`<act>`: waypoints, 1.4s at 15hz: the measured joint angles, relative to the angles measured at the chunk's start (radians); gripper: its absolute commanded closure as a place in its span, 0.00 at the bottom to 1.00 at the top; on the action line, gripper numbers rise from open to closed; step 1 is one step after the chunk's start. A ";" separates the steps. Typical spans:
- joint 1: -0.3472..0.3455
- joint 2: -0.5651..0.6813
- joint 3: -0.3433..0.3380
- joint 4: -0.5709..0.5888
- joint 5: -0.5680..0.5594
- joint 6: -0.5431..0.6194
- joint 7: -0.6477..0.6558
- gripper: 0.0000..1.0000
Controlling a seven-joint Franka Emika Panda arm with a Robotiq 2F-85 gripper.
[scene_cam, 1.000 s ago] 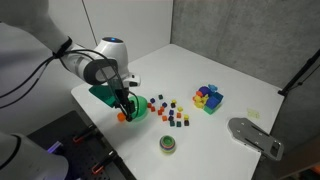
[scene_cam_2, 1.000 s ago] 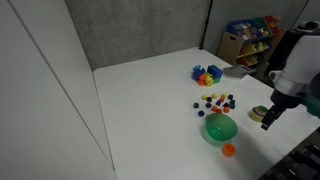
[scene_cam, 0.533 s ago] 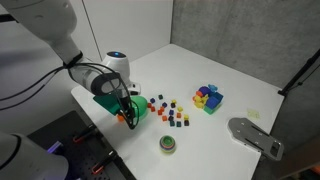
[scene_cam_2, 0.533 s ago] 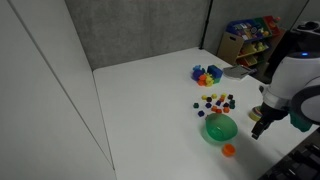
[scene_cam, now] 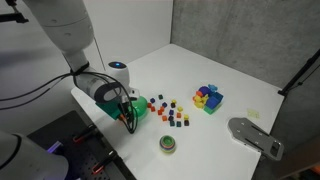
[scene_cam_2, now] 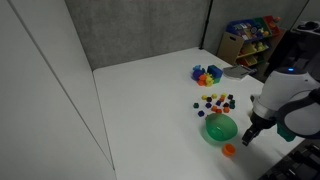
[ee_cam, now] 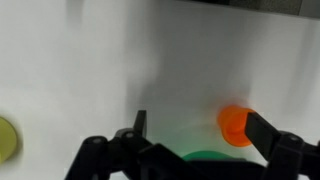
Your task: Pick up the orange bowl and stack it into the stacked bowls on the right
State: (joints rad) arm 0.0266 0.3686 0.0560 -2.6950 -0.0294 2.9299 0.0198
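Note:
The tiny orange bowl (scene_cam_2: pixel 228 151) sits on the white table just in front of the big green bowl (scene_cam_2: pixel 220 129). In the wrist view the orange bowl (ee_cam: pixel 235 125) lies just inside the right fingertip (ee_cam: pixel 262 135), apart from the left one. My gripper (ee_cam: pixel 200 132) is open and empty, low over the table beside the orange bowl (scene_cam_2: pixel 247 138). In an exterior view the gripper (scene_cam: pixel 129 119) covers the orange bowl. The stacked bowls (scene_cam: pixel 167 145) stand alone near the table's front edge, and show yellowish at the wrist view's left edge (ee_cam: pixel 5 137).
Several small coloured cubes (scene_cam: pixel 166 111) lie scattered beside the green bowl (scene_cam: pixel 137 108). A pile of blue, yellow and green blocks (scene_cam: pixel 208 98) stands further back. A grey plate (scene_cam: pixel 252 136) juts from the table's far corner. Shelves with toys (scene_cam_2: pixel 250 40) stand behind.
The arm has swung and lowered towards the orange bowl; the open gripper now stands close beside it. The bowls and cubes have not moved.

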 measured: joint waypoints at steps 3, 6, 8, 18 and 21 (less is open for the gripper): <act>0.008 0.053 0.011 0.009 0.004 0.070 0.000 0.00; 0.026 0.099 0.008 0.017 0.004 0.127 0.000 0.00; 0.041 0.126 0.000 0.023 0.004 0.159 0.000 0.00; 0.122 0.219 -0.040 0.060 0.004 0.274 0.000 0.00; 0.141 0.237 -0.056 0.070 0.004 0.293 0.000 0.27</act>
State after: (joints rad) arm 0.1681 0.6058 -0.0001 -2.6246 -0.0253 3.2233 0.0199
